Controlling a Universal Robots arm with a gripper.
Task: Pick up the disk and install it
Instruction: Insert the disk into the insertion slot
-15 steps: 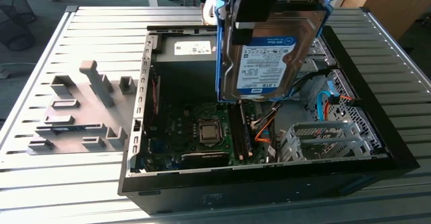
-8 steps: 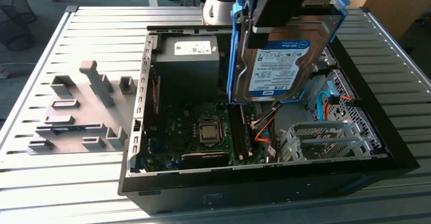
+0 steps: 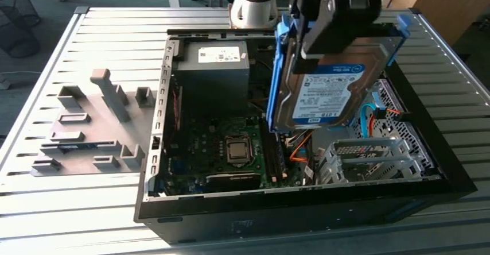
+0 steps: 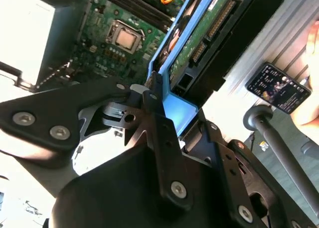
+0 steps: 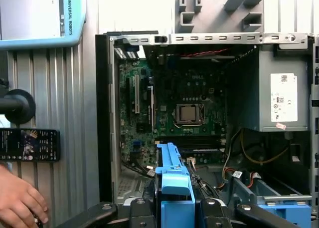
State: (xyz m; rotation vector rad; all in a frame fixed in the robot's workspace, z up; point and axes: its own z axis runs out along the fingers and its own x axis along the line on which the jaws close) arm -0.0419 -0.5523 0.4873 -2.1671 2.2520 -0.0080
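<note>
Exterior view: jaws clamped on the disk [image 3: 329,94], gripping its top edge through the blue frame [image 3: 277,65]. Disk hangs on edge, slightly tilted, label toward the camera, over the open case [image 3: 451,172] and above the perforated metal cage [image 3: 368,154]. Its lower edge looks clear of the cables, but I can't be sure from this angle.

My read: stiff, dense metal slab, shock-sensitive. The plastic frame is smooth and a bit flexy, so hold it by the frame edges, not the circuit side.

Second wrist view: case's green motherboard and slots visible past the disk, glossy blue frame pinched between matte black jaws.

First wrist view: frame end [image 5: 174,180] in the jaws, grey PSU [image 5: 279,93] boxy inside the case. A hand [image 5: 17,203] rests on the ribbed counter [image 5: 75,138] beside it.
</note>
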